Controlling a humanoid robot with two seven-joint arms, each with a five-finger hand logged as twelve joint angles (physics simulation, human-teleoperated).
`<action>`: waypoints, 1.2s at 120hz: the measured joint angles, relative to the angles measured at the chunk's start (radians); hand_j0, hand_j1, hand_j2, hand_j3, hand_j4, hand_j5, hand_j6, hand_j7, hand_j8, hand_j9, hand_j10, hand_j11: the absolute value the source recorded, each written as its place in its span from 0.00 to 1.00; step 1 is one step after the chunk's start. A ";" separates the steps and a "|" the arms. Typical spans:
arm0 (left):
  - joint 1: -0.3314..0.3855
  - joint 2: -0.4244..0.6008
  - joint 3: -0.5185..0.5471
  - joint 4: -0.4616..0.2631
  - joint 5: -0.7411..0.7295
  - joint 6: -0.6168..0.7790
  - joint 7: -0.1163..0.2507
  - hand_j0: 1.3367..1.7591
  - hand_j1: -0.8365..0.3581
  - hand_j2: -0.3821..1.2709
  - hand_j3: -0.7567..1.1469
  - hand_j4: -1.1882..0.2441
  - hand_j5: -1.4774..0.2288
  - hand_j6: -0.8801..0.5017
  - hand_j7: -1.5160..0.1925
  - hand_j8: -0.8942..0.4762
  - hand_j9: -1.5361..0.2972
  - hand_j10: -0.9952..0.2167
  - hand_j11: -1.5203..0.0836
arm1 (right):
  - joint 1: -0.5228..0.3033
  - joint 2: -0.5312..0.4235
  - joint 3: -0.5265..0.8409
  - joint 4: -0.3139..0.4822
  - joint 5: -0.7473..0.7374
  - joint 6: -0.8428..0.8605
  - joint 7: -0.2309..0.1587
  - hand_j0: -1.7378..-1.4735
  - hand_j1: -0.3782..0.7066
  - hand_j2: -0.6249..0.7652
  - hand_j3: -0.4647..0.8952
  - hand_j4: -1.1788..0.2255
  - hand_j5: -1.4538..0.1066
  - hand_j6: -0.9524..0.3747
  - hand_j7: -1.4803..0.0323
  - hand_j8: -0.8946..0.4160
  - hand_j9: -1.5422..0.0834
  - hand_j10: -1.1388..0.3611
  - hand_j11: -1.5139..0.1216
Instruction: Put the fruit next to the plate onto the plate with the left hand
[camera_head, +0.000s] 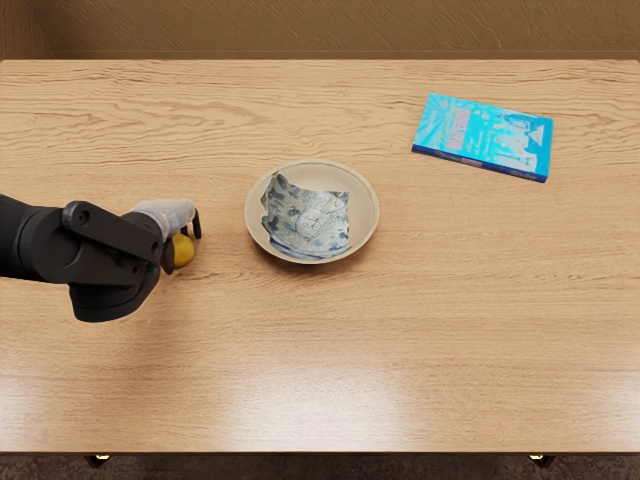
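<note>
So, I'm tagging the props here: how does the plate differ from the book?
The plate is round and cream with a blue-white pattern inside; the book is rectangular and bright blue. The plate sits mid-table, near the left hand around the fruit; the book lies back right. Both rest on the table.

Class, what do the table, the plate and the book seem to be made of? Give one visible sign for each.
Table: wood, it seems, with a smooth satin finish; grain lines and a soft sheen show. Plate: probably glazed ceramic; cream rim, blue-and-white pattern inside. Book: likely paper with a glossy printed cover; thin, flat, bright blue print.
</note>
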 joint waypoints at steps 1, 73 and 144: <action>0.000 0.000 0.000 0.000 0.000 0.000 0.000 0.76 0.51 0.30 0.40 0.49 0.49 0.28 0.51 0.29 0.49 0.41 0.55 | 0.000 0.000 0.000 0.000 0.000 0.000 0.000 0.30 0.03 0.45 0.34 0.84 0.93 0.72 0.98 0.68 0.95 0.76 0.93; 0.003 -0.014 0.001 0.001 0.000 0.000 0.002 0.75 0.48 0.31 0.40 0.40 0.44 0.31 0.44 0.30 0.41 0.33 0.46 | 0.000 0.000 0.000 0.000 0.000 0.000 0.000 0.30 0.03 0.45 0.34 0.84 0.93 0.72 0.98 0.68 0.95 0.76 0.93; -0.036 -0.020 0.001 0.000 -0.016 -0.009 0.000 0.75 0.46 0.33 0.43 0.36 0.36 0.35 0.33 0.34 0.35 0.28 0.40 | 0.000 0.000 0.000 0.000 0.000 0.000 0.000 0.30 0.03 0.45 0.34 0.84 0.93 0.72 0.98 0.68 0.95 0.76 0.93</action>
